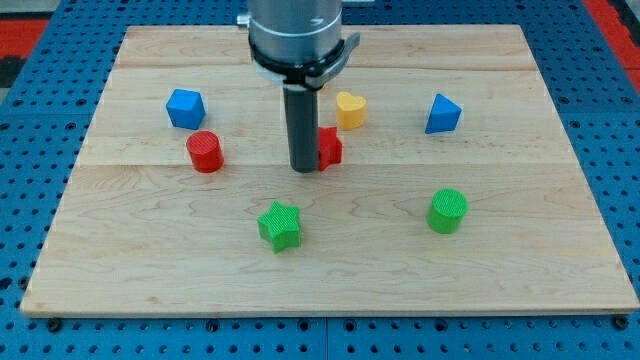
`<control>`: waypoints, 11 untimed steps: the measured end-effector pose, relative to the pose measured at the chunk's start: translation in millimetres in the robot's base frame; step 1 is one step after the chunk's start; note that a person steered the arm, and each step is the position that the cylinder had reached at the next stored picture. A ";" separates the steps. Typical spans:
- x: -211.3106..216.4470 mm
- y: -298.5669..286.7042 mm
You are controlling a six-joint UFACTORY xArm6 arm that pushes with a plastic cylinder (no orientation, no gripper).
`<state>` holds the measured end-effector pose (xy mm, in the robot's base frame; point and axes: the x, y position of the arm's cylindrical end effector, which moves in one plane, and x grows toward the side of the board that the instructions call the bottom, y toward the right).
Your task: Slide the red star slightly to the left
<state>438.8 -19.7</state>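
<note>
Near the board's centre: red star (329, 147), half hidden behind the rod.
Tip (303, 169): touching the star's left flank (the wrong side for a leftward push).
Pincer: none fitted; nothing gripped.
Leftward path: red cylinder (204, 152) well apart.

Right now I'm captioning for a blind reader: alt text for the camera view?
My tip sits against the red star's left side on a wooden board. Around lie a red cylinder, yellow heart, and blue and green blocks.

My tip (303, 168) touches the star's (329, 148) left.
</note>
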 end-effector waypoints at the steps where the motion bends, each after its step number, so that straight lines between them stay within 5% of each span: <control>1: 36.8 -4.1; 2: 37.3 67.1; 4: 11.3 13.7; 7: -48.5 95.5; 9: -46.7 -12.7; 11: -28.7 -2.6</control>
